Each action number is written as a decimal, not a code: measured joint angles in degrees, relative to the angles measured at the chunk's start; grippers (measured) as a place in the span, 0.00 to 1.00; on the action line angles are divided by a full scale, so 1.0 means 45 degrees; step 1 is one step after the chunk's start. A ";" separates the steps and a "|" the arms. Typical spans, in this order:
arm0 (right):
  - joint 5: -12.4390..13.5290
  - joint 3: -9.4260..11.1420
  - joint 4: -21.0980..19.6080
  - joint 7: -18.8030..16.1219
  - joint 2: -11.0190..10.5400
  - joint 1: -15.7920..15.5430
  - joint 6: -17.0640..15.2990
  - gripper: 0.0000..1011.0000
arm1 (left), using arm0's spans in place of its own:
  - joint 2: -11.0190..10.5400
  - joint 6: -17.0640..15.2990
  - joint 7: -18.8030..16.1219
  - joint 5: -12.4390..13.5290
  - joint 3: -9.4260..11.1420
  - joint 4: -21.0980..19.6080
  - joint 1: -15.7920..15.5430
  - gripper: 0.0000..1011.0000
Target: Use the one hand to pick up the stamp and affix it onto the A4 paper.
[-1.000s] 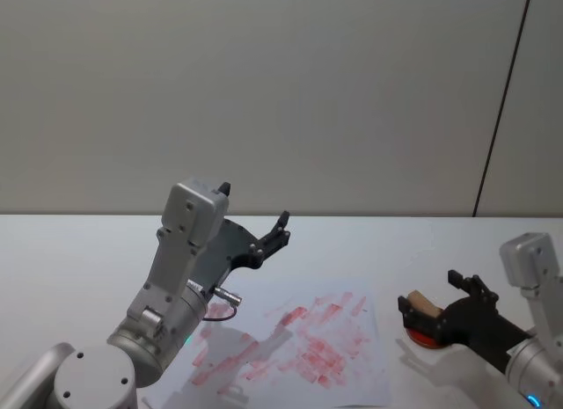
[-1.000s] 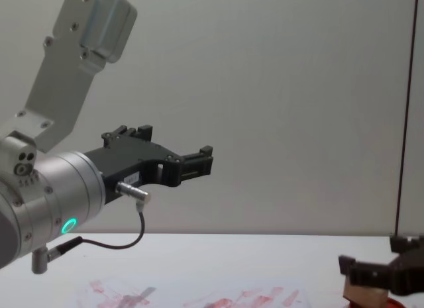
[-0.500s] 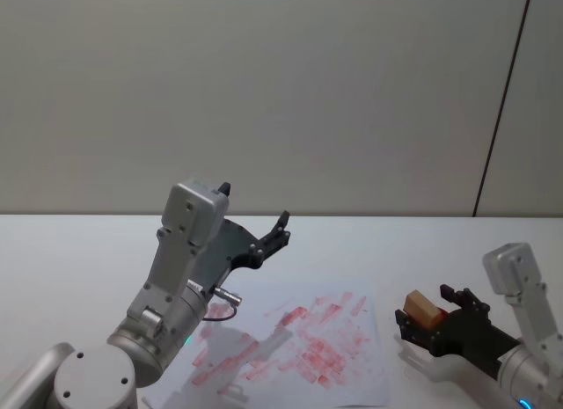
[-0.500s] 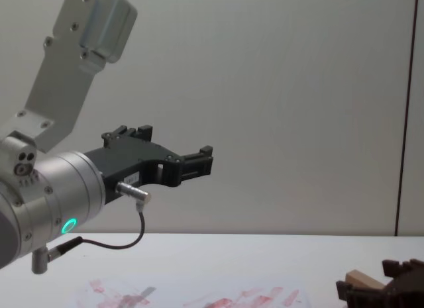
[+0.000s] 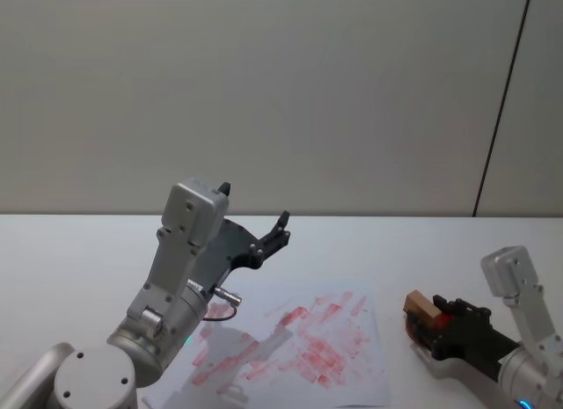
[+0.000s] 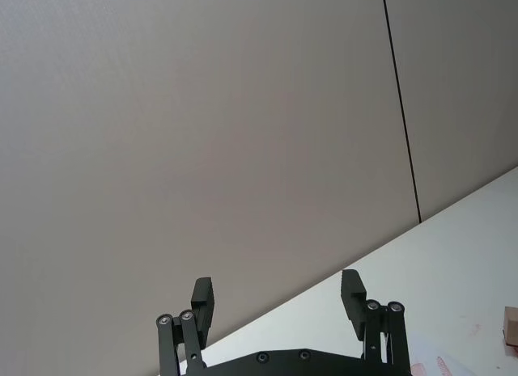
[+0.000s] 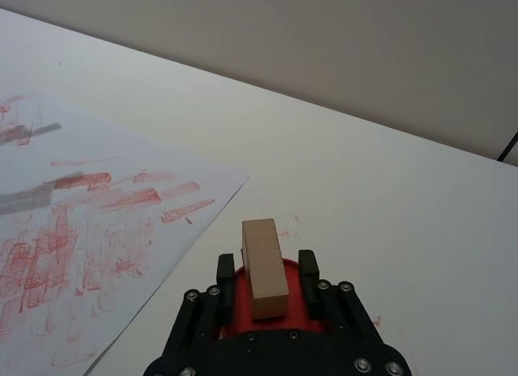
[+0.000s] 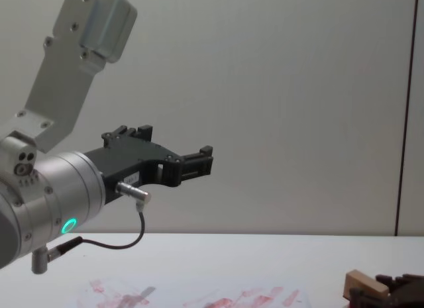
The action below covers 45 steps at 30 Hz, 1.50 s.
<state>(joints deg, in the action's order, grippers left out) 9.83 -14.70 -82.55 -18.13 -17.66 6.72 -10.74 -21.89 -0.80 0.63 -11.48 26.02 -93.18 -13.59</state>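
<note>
Head view: at lower right the right tool (image 5: 428,321) is closing around the stamp (image 5: 420,304), just right of the A4 paper (image 5: 299,347) on the tabletop (image 5: 79,251). At centre left the left tool (image 5: 280,229) hangs raised, fingers spread.

Left wrist view: its fingers stand wide apart along the bottom edge.

Right wrist view: the stamp sits at lower centre, with the red ink pad (image 7: 290,280) under it and the paper at left.

Chest view: the stamp is in the lower right corner.
</note>
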 joint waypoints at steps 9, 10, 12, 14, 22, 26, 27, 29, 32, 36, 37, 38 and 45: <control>0.0004 0.0027 0.0160 -0.0103 -0.0002 0.0074 0.0060 0.23 | -0.0001 0.0000 0.0000 0.0000 0.0000 0.0000 0.0000 0.99; 0.0003 0.0029 0.0164 -0.0109 -0.0004 0.0076 0.0078 0.22 | 0.0000 0.0000 0.0000 0.0000 0.0000 0.0000 0.0000 0.99; 0.0003 0.0029 0.0164 -0.0128 -0.0006 0.0081 0.0154 0.21 | 0.0000 0.0000 0.0000 0.0000 0.0000 0.0000 0.0000 0.99; -0.0013 0.0025 0.0147 -0.0153 -0.0007 0.0081 0.0259 0.21 | 0.0000 0.0000 0.0000 0.0000 0.0000 0.0000 -0.0001 0.99; -0.0112 -0.0064 -0.0132 -0.0358 0.0025 0.0078 0.0547 0.21 | -0.0001 0.0000 0.0000 0.0000 0.0000 0.0000 0.0000 0.99; -0.0145 -0.0152 -0.0282 -0.0519 0.0091 0.0085 0.0613 0.21 | -0.0001 0.0000 0.0000 0.0000 0.0000 0.0000 0.0000 0.99; -0.0158 -0.0200 -0.0343 -0.0591 0.0132 0.0103 0.0620 0.21 | 0.0000 0.0000 0.0001 0.0000 0.0000 0.0000 0.0000 0.99; -0.0178 -0.0240 -0.0384 -0.0657 0.0171 0.0122 0.0621 0.21 | -0.0001 0.0000 0.0000 0.0000 0.0000 0.0000 0.0000 0.99; -0.0216 -0.0341 -0.0432 -0.0779 0.0278 0.0178 0.0593 0.21 | -0.0001 0.0000 0.0000 0.0000 0.0000 0.0000 0.0000 0.99; -0.0277 -0.0494 -0.0425 -0.0929 0.0449 0.0288 0.0462 0.21 | 0.0000 0.0000 0.0000 0.0000 0.0000 0.0000 0.0000 0.99; -0.0289 -0.0530 -0.0401 -0.0950 0.0493 0.0322 0.0437 0.21 | 0.0000 0.0000 0.0000 0.0000 0.0000 0.0000 0.0000 0.99; -0.0301 -0.0555 -0.0376 -0.0972 0.0526 0.0344 0.0414 0.21 | -0.0001 0.0000 0.0000 0.0000 0.0000 0.0000 0.0000 0.99; -0.0476 -0.0795 0.0024 -0.1108 0.0840 0.0612 0.0201 0.21 | 0.0000 0.0000 0.0000 0.0000 0.0001 0.0000 0.0000 0.99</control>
<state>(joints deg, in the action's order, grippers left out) 7.69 -18.27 -82.44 -23.11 -13.88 9.47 -9.84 -21.89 -0.80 0.63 -11.48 26.03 -93.17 -13.59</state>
